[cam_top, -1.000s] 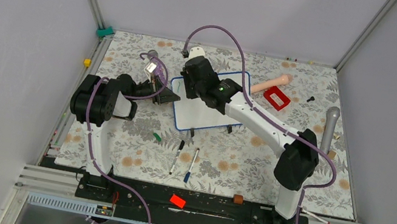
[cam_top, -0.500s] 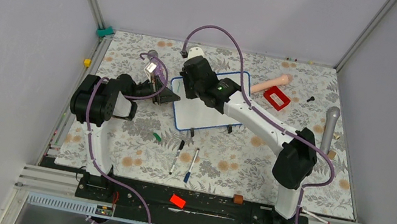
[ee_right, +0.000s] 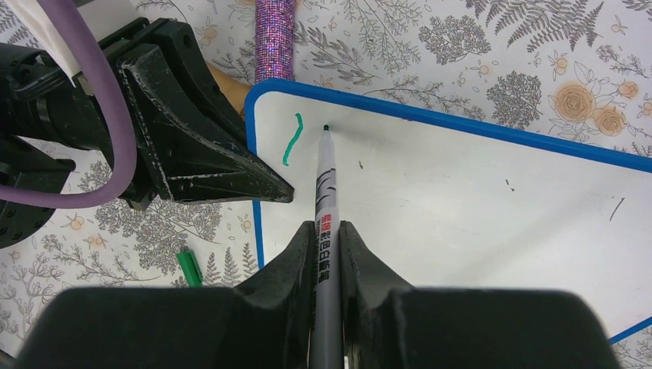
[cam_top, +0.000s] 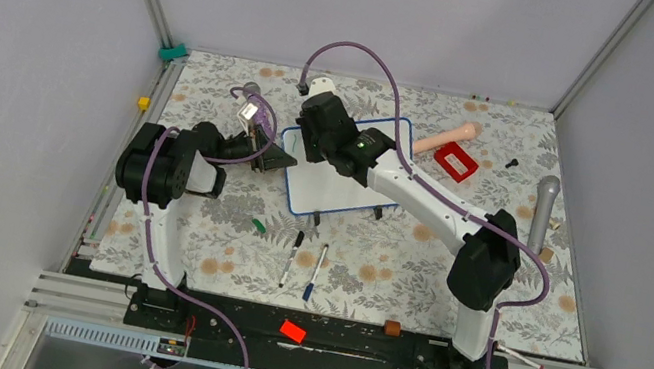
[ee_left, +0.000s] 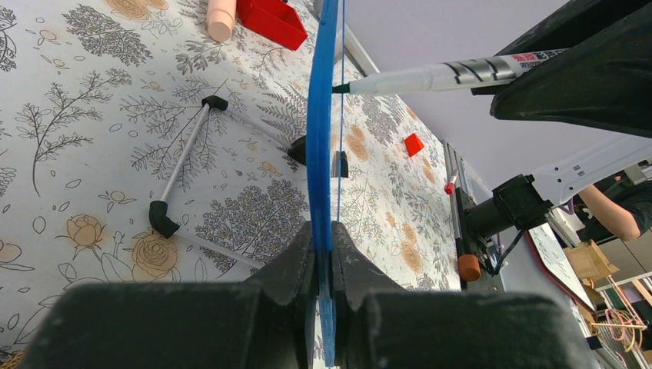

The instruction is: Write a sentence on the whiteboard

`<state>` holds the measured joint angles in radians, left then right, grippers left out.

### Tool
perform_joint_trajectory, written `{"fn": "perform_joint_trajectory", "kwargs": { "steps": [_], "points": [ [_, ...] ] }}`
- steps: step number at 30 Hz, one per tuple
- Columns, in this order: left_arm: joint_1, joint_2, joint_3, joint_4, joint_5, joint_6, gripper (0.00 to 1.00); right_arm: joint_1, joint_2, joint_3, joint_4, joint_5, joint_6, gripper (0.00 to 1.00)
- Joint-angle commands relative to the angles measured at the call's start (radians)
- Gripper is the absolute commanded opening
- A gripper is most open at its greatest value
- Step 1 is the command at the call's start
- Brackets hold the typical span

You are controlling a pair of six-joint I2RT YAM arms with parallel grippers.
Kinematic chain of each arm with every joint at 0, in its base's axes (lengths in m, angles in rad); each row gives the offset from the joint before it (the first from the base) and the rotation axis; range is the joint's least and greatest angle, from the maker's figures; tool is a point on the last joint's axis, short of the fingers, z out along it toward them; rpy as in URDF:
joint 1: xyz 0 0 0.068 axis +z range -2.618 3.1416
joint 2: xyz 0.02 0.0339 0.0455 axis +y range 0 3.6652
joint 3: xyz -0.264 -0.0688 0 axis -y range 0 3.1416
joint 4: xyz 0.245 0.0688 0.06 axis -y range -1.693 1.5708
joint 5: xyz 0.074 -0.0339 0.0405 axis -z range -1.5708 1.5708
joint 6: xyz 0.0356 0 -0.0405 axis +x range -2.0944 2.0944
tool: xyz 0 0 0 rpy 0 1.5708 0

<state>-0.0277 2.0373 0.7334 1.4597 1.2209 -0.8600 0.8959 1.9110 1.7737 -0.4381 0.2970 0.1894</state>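
The whiteboard (cam_top: 333,198), white with a blue rim, stands tilted on the floral table. My left gripper (cam_top: 280,162) is shut on its left edge; in the left wrist view the blue rim (ee_left: 322,115) runs straight up from between the jaws of that gripper (ee_left: 326,234). My right gripper (ee_right: 327,228) is shut on a grey marker (ee_right: 326,184). The marker's tip rests on the board's face (ee_right: 461,200) near the top left corner. Of the sentence, only one short curved green stroke (ee_right: 291,140) shows, just left of the tip.
A green marker cap (cam_top: 259,226) and two more markers (cam_top: 291,257) (cam_top: 316,272) lie in front of the board. Behind it to the right are a red box (cam_top: 455,160) and a pink peg (cam_top: 447,141), and a microphone (cam_top: 542,212) lies at the far right. A purple glittery cylinder (ee_right: 274,38) sits near the board's far left corner.
My right gripper and the marker have barely moved over the board. The left arm and the board have not moved.
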Motion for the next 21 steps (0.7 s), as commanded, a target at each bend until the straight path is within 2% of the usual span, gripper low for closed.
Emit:
{"fn": "perform_joint_trajectory", "kwargs": {
  "steps": [1,21],
  "points": [
    [-0.011,-0.003,-0.015,0.011,0.062,0.106,0.00,0.001,0.010,0.043,-0.020,0.012,-0.008,0.00],
    [-0.011,-0.003,-0.016,0.013,0.062,0.107,0.00,0.002,0.008,0.023,-0.022,-0.107,0.017,0.00]
  ]
}}
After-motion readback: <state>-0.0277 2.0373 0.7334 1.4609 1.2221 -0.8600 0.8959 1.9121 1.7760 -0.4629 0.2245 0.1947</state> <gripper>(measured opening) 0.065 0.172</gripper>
